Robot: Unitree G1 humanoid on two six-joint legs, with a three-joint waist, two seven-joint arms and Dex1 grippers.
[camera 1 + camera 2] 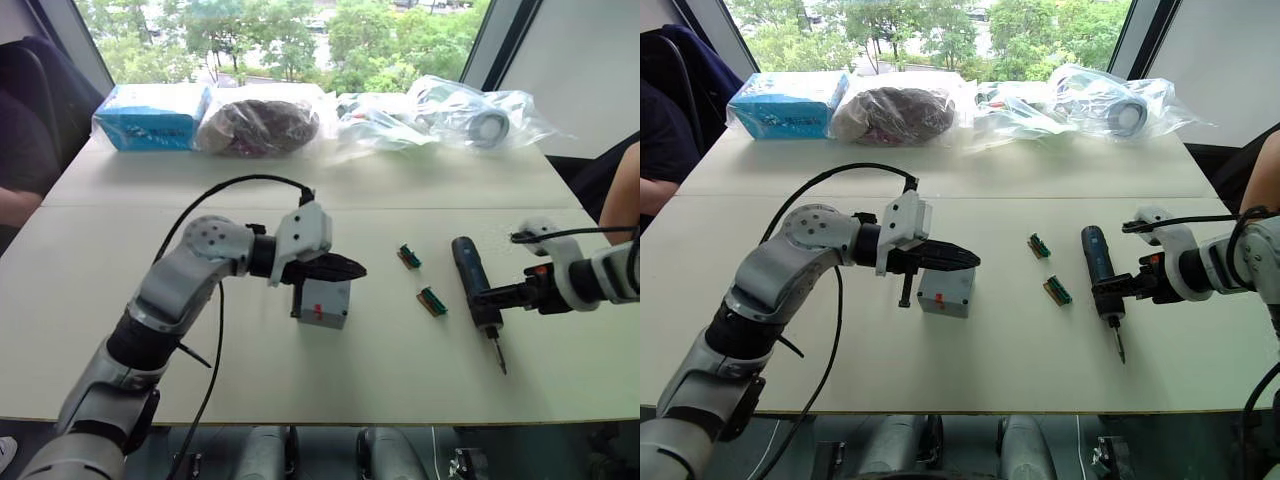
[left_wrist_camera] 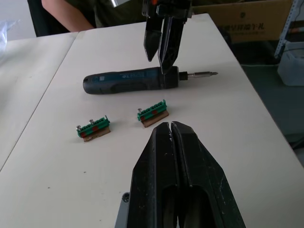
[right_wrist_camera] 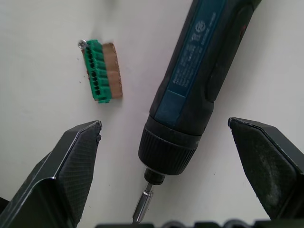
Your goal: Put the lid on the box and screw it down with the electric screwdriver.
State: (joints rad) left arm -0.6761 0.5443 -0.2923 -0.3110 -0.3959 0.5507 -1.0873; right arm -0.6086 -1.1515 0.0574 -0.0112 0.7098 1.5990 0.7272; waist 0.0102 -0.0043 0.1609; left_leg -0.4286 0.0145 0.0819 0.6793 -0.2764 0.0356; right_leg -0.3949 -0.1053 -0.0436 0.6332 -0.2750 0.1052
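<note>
A: Right claw [image 3: 166, 180] is gaping wide, one finger on each side of the electric screwdriver [image 1: 472, 283], gripping nothing. It is straddling the collar end, probably to close on the tool near the bit.

B: And the left claw [image 1: 965, 262]?

A: Fingers pressed together, empty, hovering just above the box [image 1: 324, 302]. I judge it is idling there while the tool gets picked up.

B: Placement?

A: The box is sitting near the table [image 1: 120, 290] centre; the screwdriver is lying at its 3 o'clock, bit pointing toward 6. Two green connector strips [image 1: 421, 280] are lying between them.

B: Looks?

A: Box grey, square, red mark on the near side. Whether the lid is already sitting on it, I cannot tell. Screwdriver dark blue-black, ribbed collar, thin metal bit.
</note>
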